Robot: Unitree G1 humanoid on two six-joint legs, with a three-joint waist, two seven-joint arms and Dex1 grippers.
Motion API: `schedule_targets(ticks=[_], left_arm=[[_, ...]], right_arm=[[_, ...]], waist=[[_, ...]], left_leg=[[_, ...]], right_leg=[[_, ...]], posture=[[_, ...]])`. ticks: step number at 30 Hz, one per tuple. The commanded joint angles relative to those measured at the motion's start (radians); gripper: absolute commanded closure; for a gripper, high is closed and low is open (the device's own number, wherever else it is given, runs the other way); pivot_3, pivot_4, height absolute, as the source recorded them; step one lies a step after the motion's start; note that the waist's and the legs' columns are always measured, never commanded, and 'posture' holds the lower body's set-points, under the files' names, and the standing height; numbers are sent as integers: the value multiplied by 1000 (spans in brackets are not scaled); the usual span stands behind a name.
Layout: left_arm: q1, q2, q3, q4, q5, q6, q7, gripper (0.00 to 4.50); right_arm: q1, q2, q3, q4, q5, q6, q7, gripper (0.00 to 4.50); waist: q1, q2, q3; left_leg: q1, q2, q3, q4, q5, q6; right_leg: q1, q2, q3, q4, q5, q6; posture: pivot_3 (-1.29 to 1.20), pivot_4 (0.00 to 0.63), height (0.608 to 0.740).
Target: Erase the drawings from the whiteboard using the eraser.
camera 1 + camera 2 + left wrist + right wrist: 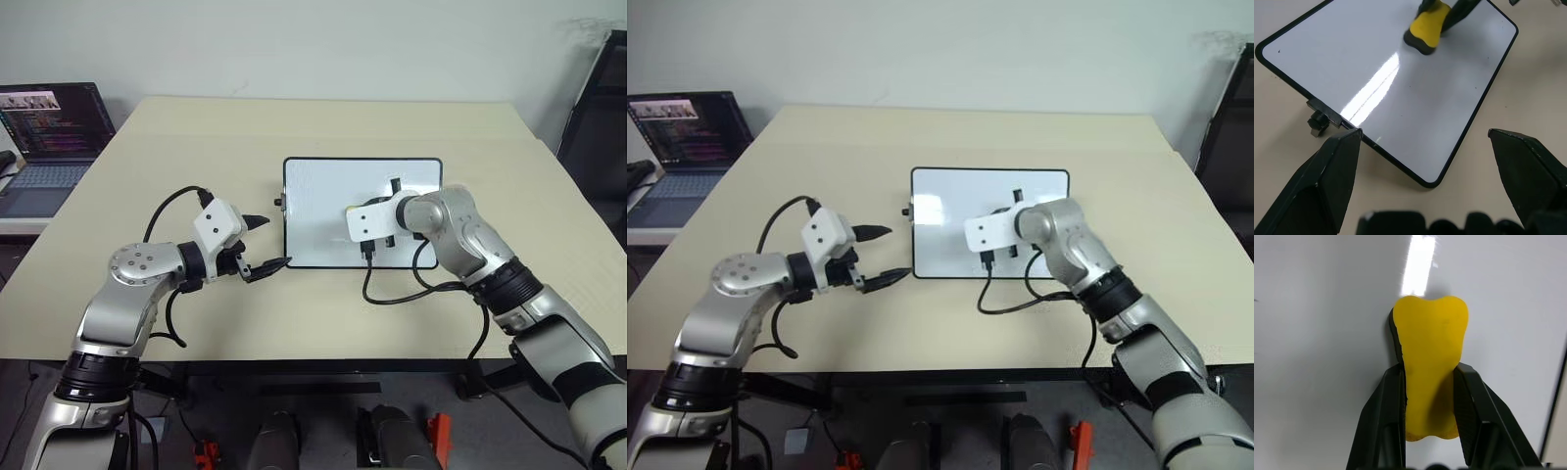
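Note:
The whiteboard (313, 211) lies flat at the middle of the beige table, glossy white with a thin black frame. My right gripper (1430, 371) is shut on the yellow eraser (1430, 347), whose dark underside presses against the board's surface. From the left wrist view the eraser (1427, 29) stands on the board's far half. My left gripper (274, 242) hovers open just off the board's left short side, nothing between its fingers. The drawings are out of view; the board surface that shows is white with a glare streak.
An open laptop (54, 137) sits on a side desk at the far left. A dark frame (598, 127) stands off the table's right edge. A black cable (392, 294) loops on the table in front of the board. A small black knob (1317, 122) sticks out of the board's side.

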Motion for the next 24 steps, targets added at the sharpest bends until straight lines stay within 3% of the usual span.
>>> schedule_targets(ticks=[1, 4, 9, 16, 24], left_arm=[[-21, 4, 24, -14, -10, -13, 3, 0], [-21, 18, 48, -27, -23, -4, 3, 0], [-29, 54, 93, -58, -43, 36, 8, 0], [-40, 78, 105, -80, -54, 59, 3, 0], [-56, 90, 105, -75, -53, 60, -2, 0]], right_arm=[[24, -1, -79, -78, 144, -12, 83, 3527], [43, -22, -185, -157, 307, 14, 157, 3528], [94, -162, -362, -221, 542, 45, 289, 3528], [133, -404, -513, -21, 617, -31, 301, 3528], [175, -523, -619, 100, 707, -63, 304, 3528]], waist=[[0, 0, 0], [0, 1, 2], [11, 1, 6], [12, 2, 9], [3, 3, 10]], left_leg=[[0, 0, 0, 0, 0, 0], [-1, 0, 0, 0, 0, 0], [-2, 0, 0, 0, -1, 0], [-2, 0, 1, 0, -1, -1], [-2, 0, 3, -1, -1, -1]], right_leg=[[0, 0, 0, 0, 0, 0], [-1, 0, 0, 0, 0, 0], [-1, 0, -1, -2, 0, 1], [0, -1, 0, -4, -1, 1], [-1, 0, 1, -3, -1, 0]], posture=[[0, 150, 740], [0, 150, 740], [0, 150, 740], [0, 150, 740], [0, 150, 740]])
